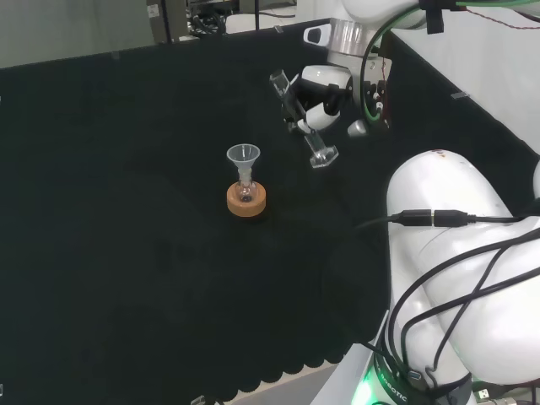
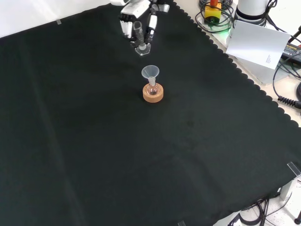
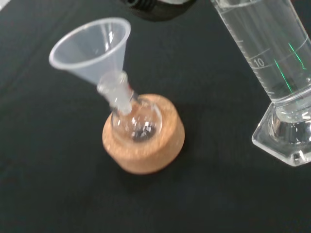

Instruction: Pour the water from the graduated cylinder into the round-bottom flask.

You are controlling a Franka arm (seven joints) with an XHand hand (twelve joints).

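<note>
My hand has its fingers curled around the clear graduated cylinder, tilted above the black cloth tabletop; its base is hexagonal. The small round-bottom flask sits in a cork ring, a translucent plastic funnel in its neck.

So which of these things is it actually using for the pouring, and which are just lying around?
In use:
- graduated cylinder, held tilted in the hand
- round-bottom flask
- funnel in the flask's neck
- cork ring under the flask

Lying about:
- white card and cables beyond the cloth's edge, front view
</note>
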